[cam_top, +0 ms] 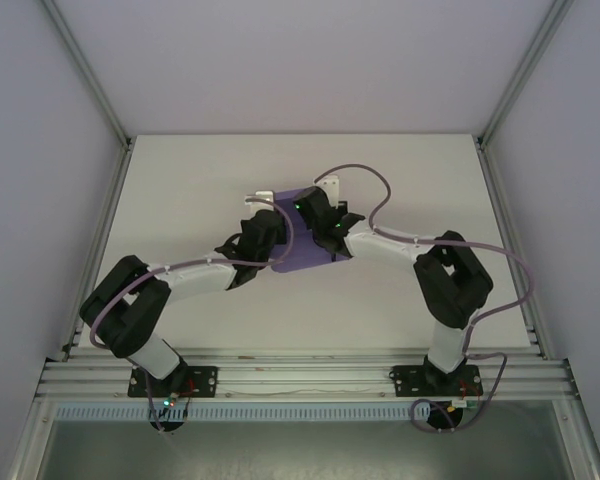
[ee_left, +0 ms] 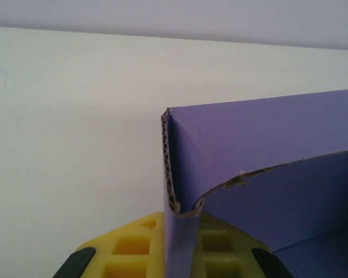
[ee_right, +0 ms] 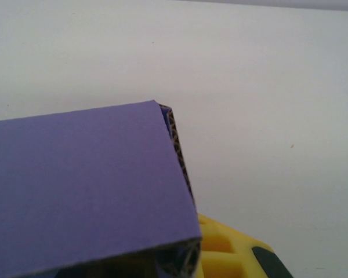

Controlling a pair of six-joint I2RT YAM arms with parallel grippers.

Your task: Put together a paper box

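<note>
Paper box (cam_top: 302,258) at centre of counter (cam_top: 180,200), left jaws pinching its corner wall, right jaws closed on a wall of it too; opposing pulls could tear the card or pop the fold.

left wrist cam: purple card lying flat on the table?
No, a wall of the paper box stands upright, folded at a corner, its corrugated edge running down into the left claw.

white table (cam_top: 180,200); aluminium rail (cam_top: 300,375) along near edge; pale walls (cam_top: 40,150) around.
</note>
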